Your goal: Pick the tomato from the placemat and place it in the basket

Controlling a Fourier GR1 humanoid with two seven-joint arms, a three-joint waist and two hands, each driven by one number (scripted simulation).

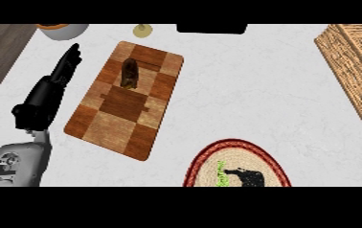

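A round woven placemat (pixel 205 160) with a red rim lies at the view's lower edge, right of centre. A black figure printed on it shows at its middle, cut off by the lower edge. Green printed lettering sits just left of that figure; no red tomato shows. The woven basket's (pixel 343 62) corner reaches in at the right edge. My left hand (pixel 60 76) rests at the left with its fingers straight, pointing away from me.
A checkered wooden board (pixel 124 112) lies left of centre with a dark brown object (pixel 129 73) standing on its far half. At the counter's far edge are a white bowl (pixel 65 29), a small pale object (pixel 143 29) and a black block (pixel 212 28).
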